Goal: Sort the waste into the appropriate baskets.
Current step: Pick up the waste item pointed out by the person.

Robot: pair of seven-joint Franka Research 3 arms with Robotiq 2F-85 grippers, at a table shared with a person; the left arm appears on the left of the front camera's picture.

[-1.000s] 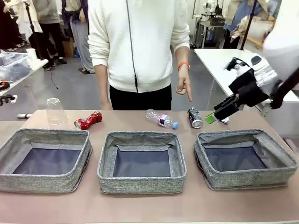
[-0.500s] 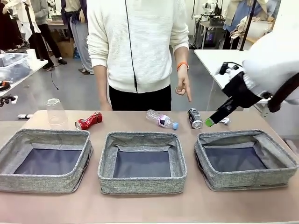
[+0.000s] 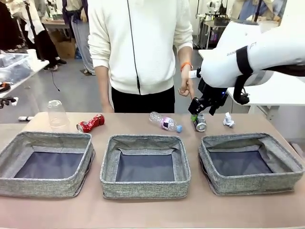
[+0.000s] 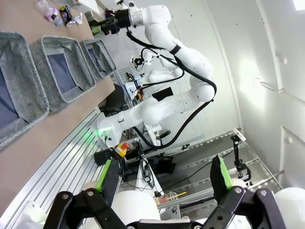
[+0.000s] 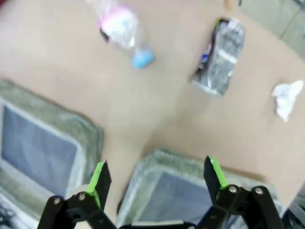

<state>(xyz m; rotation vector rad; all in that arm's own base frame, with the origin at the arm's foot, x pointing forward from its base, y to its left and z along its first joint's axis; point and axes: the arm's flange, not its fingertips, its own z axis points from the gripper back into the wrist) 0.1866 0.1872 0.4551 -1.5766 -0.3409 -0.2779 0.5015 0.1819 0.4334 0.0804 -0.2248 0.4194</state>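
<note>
The right arm has swung in from the right edge of the front view. A second ago its right gripper sat out by the paper wad; now it hangs just above the dark can, centre-right of frame. Nothing lying on the table has budged.

Its fingers are spread wide with nothing between them. In the right wrist view the green pads stand well apart at the bottom edge. The can lies on its side behind the right basket, with the bottle to its left and the wad to its right. The red can and plastic cup wait at mid-left, behind the left basket. All three baskets hold nothing yet.

Now the worries. In the wrist view the can sits upper right, off the line between the fingers, and the picture is smeared. If the gripper drops from here, one finger likely lands on the can or knocks it. It is a cylinder on its side, so a nudge could roll it toward the bottle or the wad.

The person's hand hangs just beside the gripper in the front view, finger pointing down. How far apart they are in depth I cannot tell, so a brush is possible.

The left gripper is off the table's edge, fingers spread, holding nothing.
</note>
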